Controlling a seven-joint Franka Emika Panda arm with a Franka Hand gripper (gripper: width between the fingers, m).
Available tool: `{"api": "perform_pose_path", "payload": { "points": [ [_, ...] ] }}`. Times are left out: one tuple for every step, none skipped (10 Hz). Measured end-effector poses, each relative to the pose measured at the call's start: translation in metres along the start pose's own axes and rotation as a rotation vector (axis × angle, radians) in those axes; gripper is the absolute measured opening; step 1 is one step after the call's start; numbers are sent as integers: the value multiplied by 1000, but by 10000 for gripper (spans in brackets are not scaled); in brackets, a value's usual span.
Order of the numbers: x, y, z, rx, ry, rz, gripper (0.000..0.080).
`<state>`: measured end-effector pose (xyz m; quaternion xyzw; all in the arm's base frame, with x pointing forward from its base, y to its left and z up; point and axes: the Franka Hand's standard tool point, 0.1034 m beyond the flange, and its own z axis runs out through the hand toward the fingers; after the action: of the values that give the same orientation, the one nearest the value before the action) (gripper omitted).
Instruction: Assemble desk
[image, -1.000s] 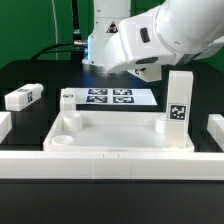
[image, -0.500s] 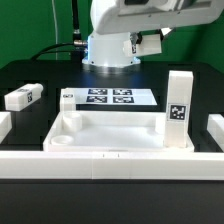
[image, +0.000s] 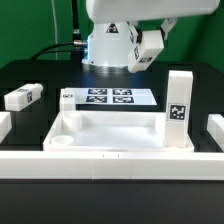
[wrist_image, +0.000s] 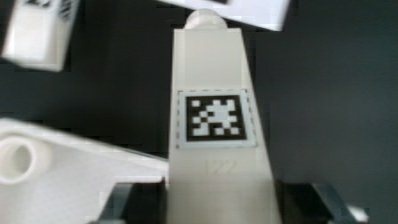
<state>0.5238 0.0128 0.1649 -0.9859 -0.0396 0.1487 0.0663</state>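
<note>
White plastic: noting, from the exterior view's left to right, a loose leg (image: 22, 97), the top (image: 115, 130), an upright leg (image: 179, 108) at its corner. Clasping a third leg (wrist_image: 214, 115) in the end effector (wrist_image: 217, 200), mid leg-fitting. Probably next: aligning over the marker sheet, lowering.
</note>
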Motion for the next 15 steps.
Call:
{"api": "perform_pose_path", "payload": {
  "points": [
    [-3,7,-5,-7,52,8,288],
    [2,6,-4,-17,140,12,288],
    [3,9,-4,-31,209,16,288],
    [2,11,-4,-39,251,19,288],
    [6,15,-6,-42,327,37,288],
    [3,20,-8,21,348,106,288],
    [6,24,-14,95,381,172,288],
    [8,26,-18,119,405,206,288],
    [14,30,-23,105,469,220,288],
    [15,34,-22,74,526,221,288],
    [16,38,-22,46,603,232,288],
    [16,42,-21,16,664,237,288],
    [17,47,-23,-28,724,226,288],
    [20,58,-26,-102,806,212,288],
    [21,59,-22,-100,797,213,288]
  ]
}}
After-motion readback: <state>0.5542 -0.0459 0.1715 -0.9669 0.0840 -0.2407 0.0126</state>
